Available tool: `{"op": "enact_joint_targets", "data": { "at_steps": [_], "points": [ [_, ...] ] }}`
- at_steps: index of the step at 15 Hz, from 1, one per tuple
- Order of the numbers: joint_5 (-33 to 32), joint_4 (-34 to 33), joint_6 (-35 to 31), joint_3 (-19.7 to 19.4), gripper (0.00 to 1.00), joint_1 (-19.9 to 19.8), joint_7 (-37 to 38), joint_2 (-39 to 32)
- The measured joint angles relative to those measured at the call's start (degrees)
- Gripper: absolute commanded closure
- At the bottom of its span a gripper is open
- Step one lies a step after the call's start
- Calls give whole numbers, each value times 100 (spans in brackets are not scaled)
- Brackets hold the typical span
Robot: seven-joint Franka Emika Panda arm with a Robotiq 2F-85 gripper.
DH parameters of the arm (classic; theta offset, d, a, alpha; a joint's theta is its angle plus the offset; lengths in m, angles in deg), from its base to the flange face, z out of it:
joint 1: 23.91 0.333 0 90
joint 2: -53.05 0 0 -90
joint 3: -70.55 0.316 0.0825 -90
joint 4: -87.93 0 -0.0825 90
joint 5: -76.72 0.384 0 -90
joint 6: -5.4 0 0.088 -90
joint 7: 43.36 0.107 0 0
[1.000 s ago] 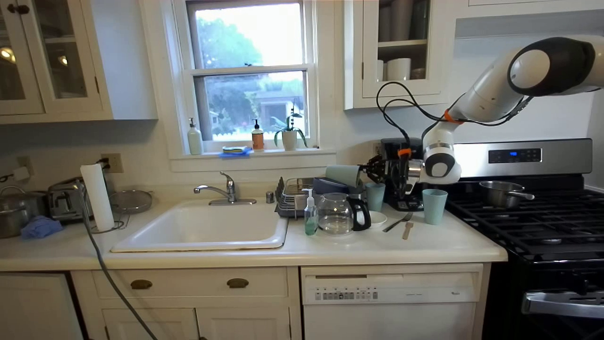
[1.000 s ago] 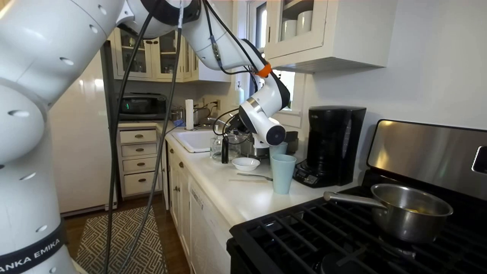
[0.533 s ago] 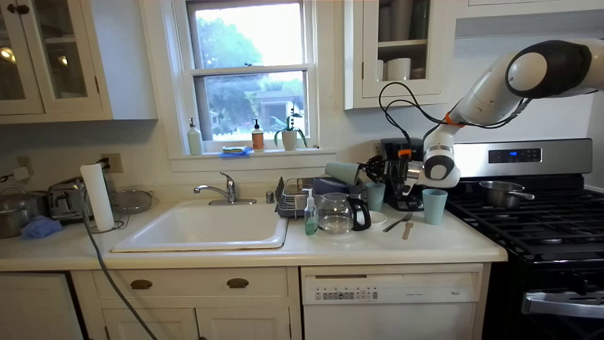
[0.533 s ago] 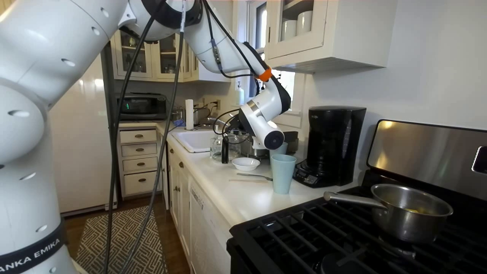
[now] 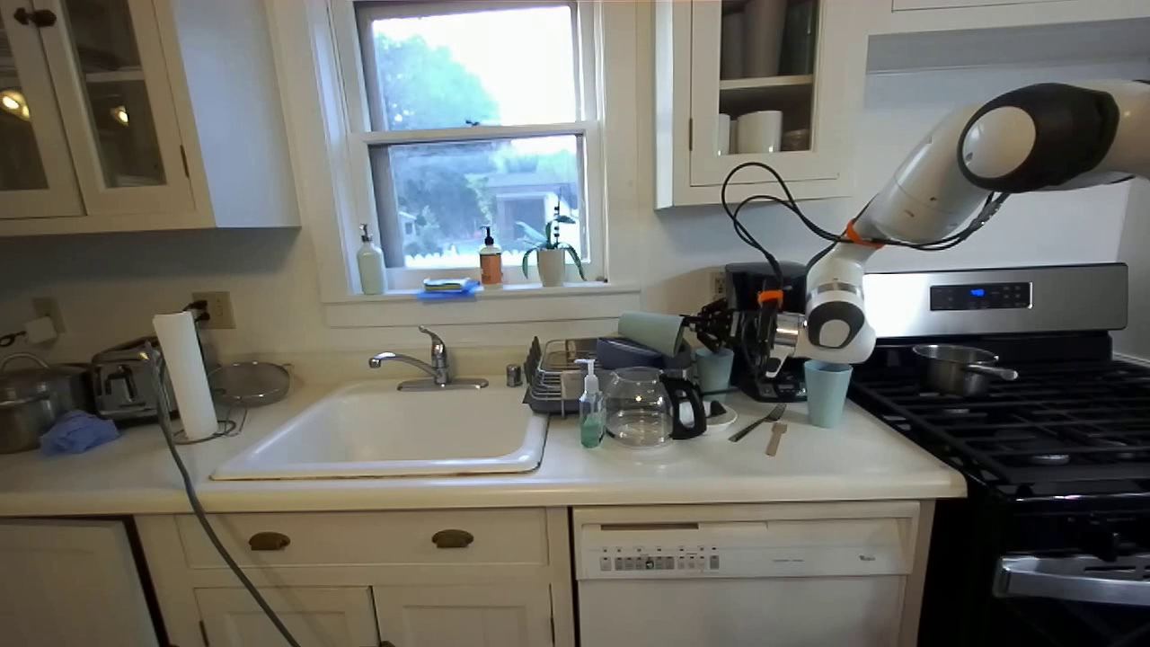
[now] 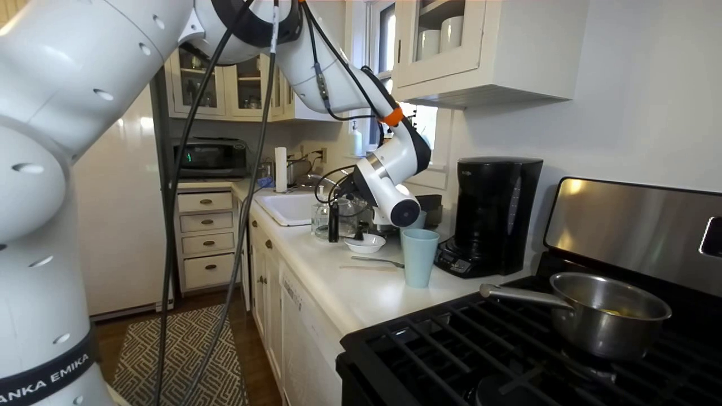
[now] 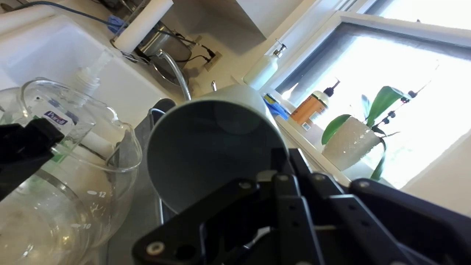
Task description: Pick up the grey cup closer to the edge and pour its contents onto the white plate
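Note:
The grey cup (image 5: 650,332), a pale grey-blue tumbler, lies tilted in the air above the dish rack area. Its mouth points right and slightly down in that exterior view. In the wrist view the cup (image 7: 235,92) shows its open mouth toward the camera. My gripper (image 5: 701,323) is shut on its rim, one finger inside and one outside, as the wrist view shows (image 7: 290,158). The white plate (image 5: 730,419) stands on the counter below and right of the cup. A small dark object (image 6: 360,230) shows at the plate (image 6: 368,248); whether it rests there or is falling is unclear.
Two similar cups stand near, one (image 5: 827,395) at the counter's right, one (image 5: 714,370) behind the plate. A glass carafe (image 5: 638,412), pump bottle (image 5: 590,413), dish rack (image 5: 561,382), fork (image 5: 757,424), black coffee maker (image 6: 496,220) and stove pan (image 6: 609,321) are close.
The arm has sunk slightly and the held cup tilts a little more, mouth down. A dark object now shows at the white plate, where none was before.

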Motion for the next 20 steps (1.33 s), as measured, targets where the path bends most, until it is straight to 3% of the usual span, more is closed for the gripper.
{"op": "enact_joint_targets", "data": {
  "at_steps": [14, 20],
  "points": [
    [-69, -288, -41, -69, 99, 28, 28, 75],
    [-1324, -315, -821, -359, 99, 79, 835, 684]
  ]
}}
